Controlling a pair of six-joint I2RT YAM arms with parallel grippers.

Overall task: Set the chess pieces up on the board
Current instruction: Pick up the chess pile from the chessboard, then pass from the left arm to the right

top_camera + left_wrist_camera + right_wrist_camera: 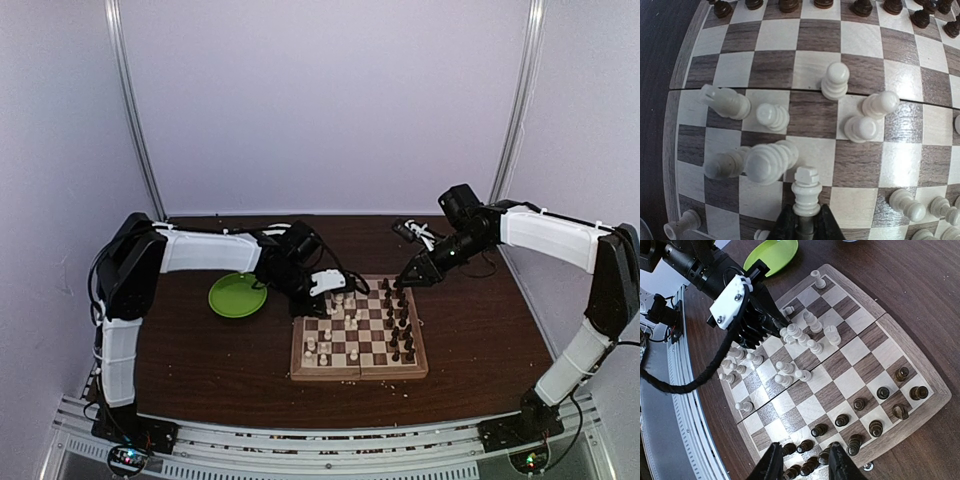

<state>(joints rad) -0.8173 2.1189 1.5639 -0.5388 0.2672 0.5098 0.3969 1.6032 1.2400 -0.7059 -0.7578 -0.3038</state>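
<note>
You have the dark pieces [859, 404] mostly ranked along the board's [358, 375] right edge, the white pieces [834, 80] still scattered mid-board; your left gripper [806, 210] pinches a white piece [806, 190], your right gripper [805, 447] hangs spread

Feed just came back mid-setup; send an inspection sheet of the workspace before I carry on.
Surface: dark wooden table.
Job's things: board lying open; white pieces bunched on the left arm's side, not in rows; dark pieces along the right edge.
Clutter: green plate, nothing seen on it.
Grippers: left gripper closed on a white piece; right gripper open above dark pieces.
Cables: black cable along the left arm.
Surroundings: pale walls.
</note>
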